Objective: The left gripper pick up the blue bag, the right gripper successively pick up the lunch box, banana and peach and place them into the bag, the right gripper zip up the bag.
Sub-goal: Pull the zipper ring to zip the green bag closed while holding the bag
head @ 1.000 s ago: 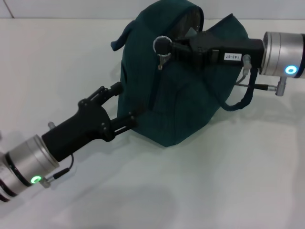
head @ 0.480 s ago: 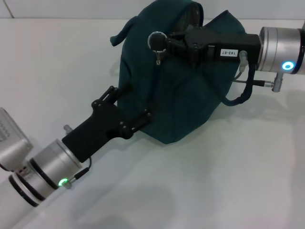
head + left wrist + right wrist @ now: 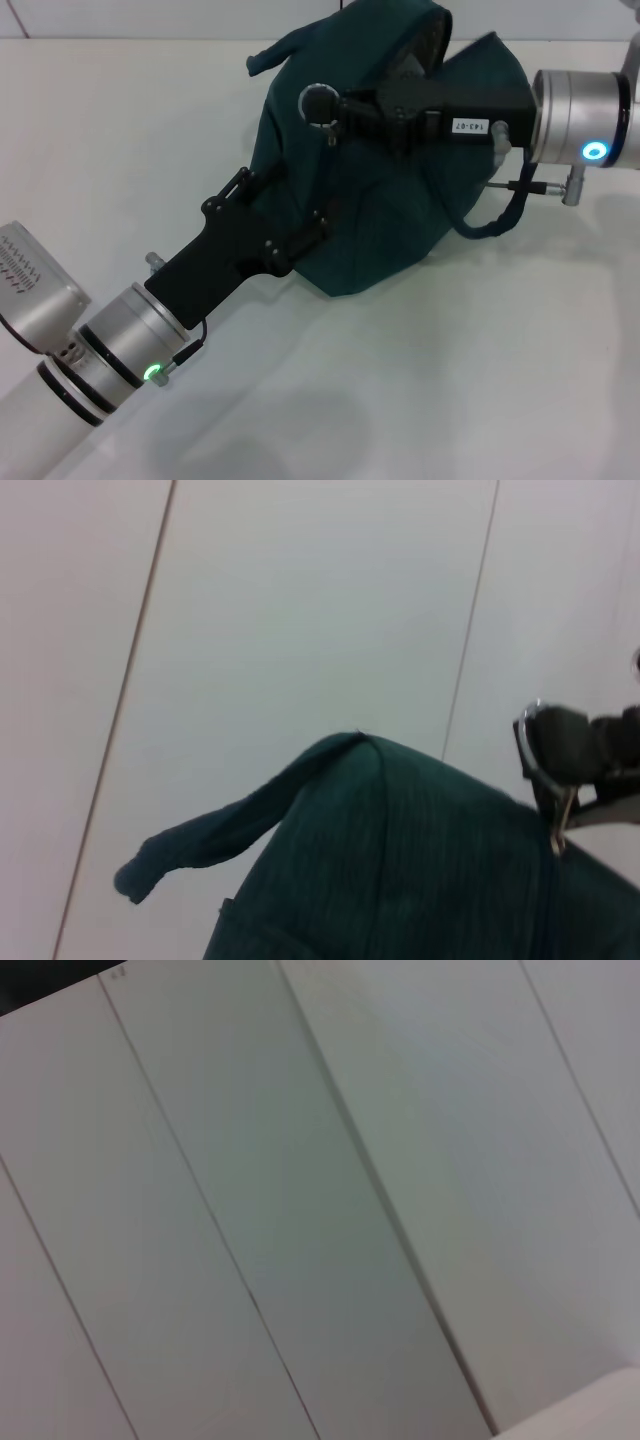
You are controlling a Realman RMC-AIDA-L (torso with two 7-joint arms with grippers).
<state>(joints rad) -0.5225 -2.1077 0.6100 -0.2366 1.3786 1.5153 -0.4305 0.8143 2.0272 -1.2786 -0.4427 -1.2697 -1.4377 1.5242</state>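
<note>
Dark teal-blue fabric bag [image 3: 380, 200] sits near the far edge of the white tabletop [image 3: 450, 380]; left gripper [image 3: 290, 215] spread open against its near-left side; right gripper [image 3: 325, 112] pinched closed on the small metal zipper pull [image 3: 329, 128] up top.

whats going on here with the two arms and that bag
A dark teal fabric bag sits on the white table. The left gripper is pressed against the bag's lower side, bracing it. The right gripper is at the metal zipper pull near the top, working the zip. No food is visible outside.
</note>
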